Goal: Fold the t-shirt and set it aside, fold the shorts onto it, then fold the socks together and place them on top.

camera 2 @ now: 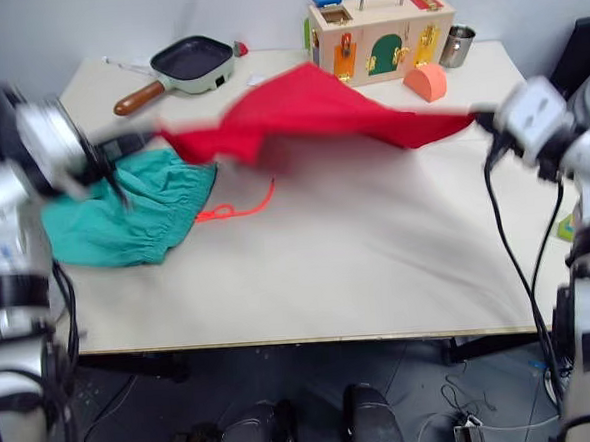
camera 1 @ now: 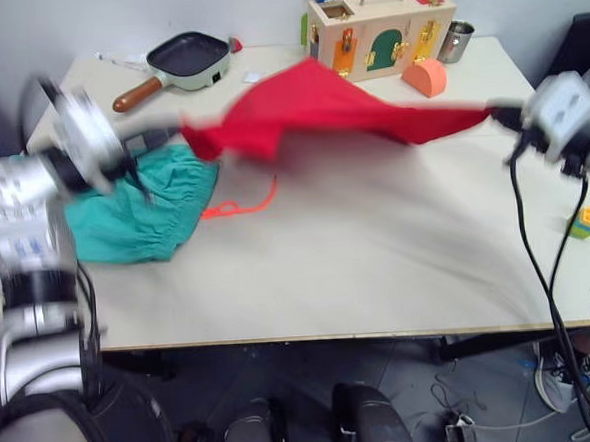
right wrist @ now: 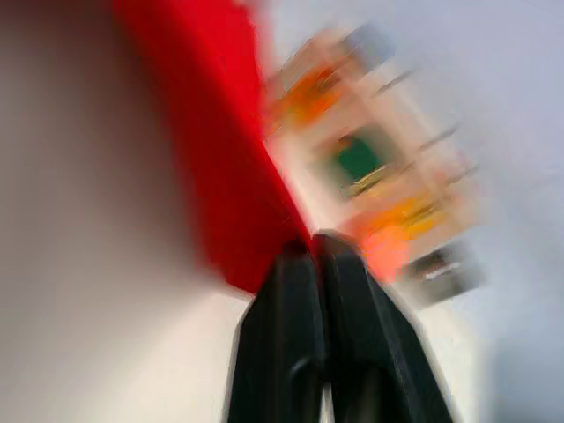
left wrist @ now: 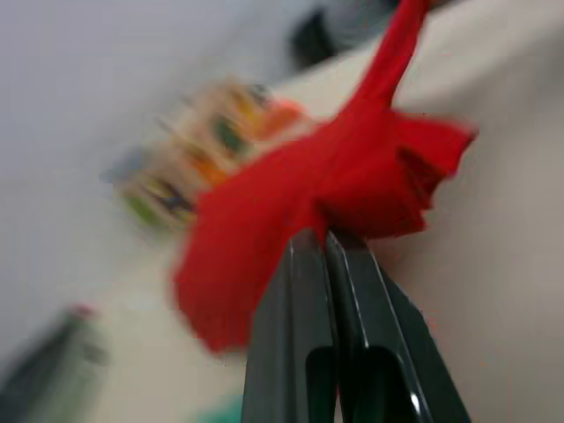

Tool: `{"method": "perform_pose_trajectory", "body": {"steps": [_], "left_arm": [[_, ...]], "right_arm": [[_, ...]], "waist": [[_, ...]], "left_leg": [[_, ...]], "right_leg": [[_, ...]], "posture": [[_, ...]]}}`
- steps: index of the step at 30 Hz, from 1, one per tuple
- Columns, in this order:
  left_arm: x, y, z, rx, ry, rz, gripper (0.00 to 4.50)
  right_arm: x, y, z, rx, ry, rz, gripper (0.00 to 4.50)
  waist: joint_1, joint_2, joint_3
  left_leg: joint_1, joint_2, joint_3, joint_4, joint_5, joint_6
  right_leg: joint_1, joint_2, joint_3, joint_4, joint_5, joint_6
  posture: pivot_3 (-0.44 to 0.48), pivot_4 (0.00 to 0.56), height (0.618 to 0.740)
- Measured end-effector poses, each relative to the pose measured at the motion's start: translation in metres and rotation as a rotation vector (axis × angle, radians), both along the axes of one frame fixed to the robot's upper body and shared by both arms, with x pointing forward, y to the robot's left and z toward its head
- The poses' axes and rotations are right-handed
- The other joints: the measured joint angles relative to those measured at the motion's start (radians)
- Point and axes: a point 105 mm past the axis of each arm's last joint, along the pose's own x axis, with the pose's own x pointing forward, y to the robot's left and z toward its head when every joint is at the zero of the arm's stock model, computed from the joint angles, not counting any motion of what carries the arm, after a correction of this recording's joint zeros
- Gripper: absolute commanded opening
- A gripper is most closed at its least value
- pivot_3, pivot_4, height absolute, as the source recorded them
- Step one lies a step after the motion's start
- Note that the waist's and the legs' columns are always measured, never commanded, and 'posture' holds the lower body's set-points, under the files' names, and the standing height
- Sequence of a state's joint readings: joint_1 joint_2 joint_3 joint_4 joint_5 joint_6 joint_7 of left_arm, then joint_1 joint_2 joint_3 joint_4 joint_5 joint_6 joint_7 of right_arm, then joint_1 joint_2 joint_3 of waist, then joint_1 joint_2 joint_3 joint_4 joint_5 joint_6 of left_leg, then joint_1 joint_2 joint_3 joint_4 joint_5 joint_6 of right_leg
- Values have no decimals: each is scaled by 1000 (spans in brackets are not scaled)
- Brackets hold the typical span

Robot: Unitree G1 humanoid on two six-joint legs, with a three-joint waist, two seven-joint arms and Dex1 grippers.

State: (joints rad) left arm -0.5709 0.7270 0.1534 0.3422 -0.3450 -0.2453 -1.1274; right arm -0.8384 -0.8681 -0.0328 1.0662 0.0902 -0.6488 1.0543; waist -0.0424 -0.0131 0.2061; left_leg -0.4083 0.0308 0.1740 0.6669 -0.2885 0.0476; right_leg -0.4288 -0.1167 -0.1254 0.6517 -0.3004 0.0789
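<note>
The first step is in hand: the t-shirt (camera 1: 318,104) hangs stretched in the air above the table (camera 1: 358,267), in front of the wooden toy box (camera 1: 382,30), not yet folded. The left end effector (left wrist: 324,242) is clamped on one bunched end of it and the right end effector (right wrist: 310,245) is pinched shut on the opposite end, so the cloth spans the gap between them. As I judge it, the next move calls for lowering the shirt flat onto the bare table in front of the box, keeping it taut so it lands without creases, before any fold is made.

The shorts (camera 1: 134,211) lie in a heap on the table under the shirt's left end, their orange drawstring (camera 1: 244,204) trailing toward the middle.

Counted: one t-shirt, one pair of shorts, one toy box, one frying pan (camera 1: 180,63), one metal cup (camera 1: 456,41).
</note>
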Motion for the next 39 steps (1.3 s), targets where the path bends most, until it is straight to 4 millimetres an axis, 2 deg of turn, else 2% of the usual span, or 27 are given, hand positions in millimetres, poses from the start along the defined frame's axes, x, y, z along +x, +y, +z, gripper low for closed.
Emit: {"method": "perform_pose_trajectory", "body": {"steps": [1,3,6,9,13,15,18,23,29,34,39], "left_arm": [[-11,-4,-10,1,47,-21,0],[-35,-11,-18,68,84,-67,0],[-63,-17,-24,131,133,-117,0],[-84,-21,-44,153,251,-154,0],[-105,-22,-61,221,363,-197,0],[-112,-17,-68,258,414,-204,0],[-119,-8,-74,278,483,-187,0],[-131,5,-80,264,652,-167,0],[-137,10,-80,209,764,-161,0],[-113,10,-63,101,760,-100,0],[-92,6,-55,-4,800,-66,0]], "right_arm": [[-12,3,-20,-10,71,57,46],[-35,7,-49,-24,185,159,46],[-57,2,-74,-48,291,203,46],[-68,-6,-79,-70,326,198,46],[-78,-15,-79,-95,341,191,46],[-87,-17,-86,-111,381,204,46],[-97,-15,-96,-107,434,225,46],[-106,-13,-99,-93,461,233,46],[-119,-9,-102,-51,562,248,46],[-118,-9,-94,12,700,209,46],[-112,-5,-85,86,847,176,46]], "waist": [[2,0,0],[7,0,0],[11,3,-1],[10,3,-1],[13,3,-1],[14,4,-1],[13,4,-1],[13,4,-1],[15,4,-1],[15,4,-2],[14,5,-2]], "left_leg": [[-1,0,-1,0,0,0],[1,1,-2,0,0,-1],[9,0,-1,1,-1,0],[21,0,-1,-1,-4,-1],[22,0,-2,-1,-6,-3],[22,0,-2,-2,-6,-4],[22,1,-2,-2,-7,-4],[22,1,-2,-2,-7,-5],[21,1,-3,-2,-7,-4],[21,0,-3,-2,-8,-4],[21,0,-3,-2,-8,-4]], "right_leg": [[0,0,1,0,0,0],[2,-1,2,-1,0,-1],[10,-4,4,-8,0,-1],[21,-7,4,-11,-1,-2],[20,-8,3,-8,-3,-5],[19,-8,2,-7,-4,-7],[19,-8,1,-7,-5,-8],[19,-8,0,-7,-5,-9],[20,-9,0,-8,-5,-9],[20,-11,-1,-7,-5,-9],[19,-10,-1,-6,-5,-9]], "posture": [[0,150,740],[0,150,740],[0,150,740],[0,150,740],[0,150,740],[0,150,740],[0,150,740],[0,150,740],[0,150,740],[0,150,740],[0,150,740]]}}
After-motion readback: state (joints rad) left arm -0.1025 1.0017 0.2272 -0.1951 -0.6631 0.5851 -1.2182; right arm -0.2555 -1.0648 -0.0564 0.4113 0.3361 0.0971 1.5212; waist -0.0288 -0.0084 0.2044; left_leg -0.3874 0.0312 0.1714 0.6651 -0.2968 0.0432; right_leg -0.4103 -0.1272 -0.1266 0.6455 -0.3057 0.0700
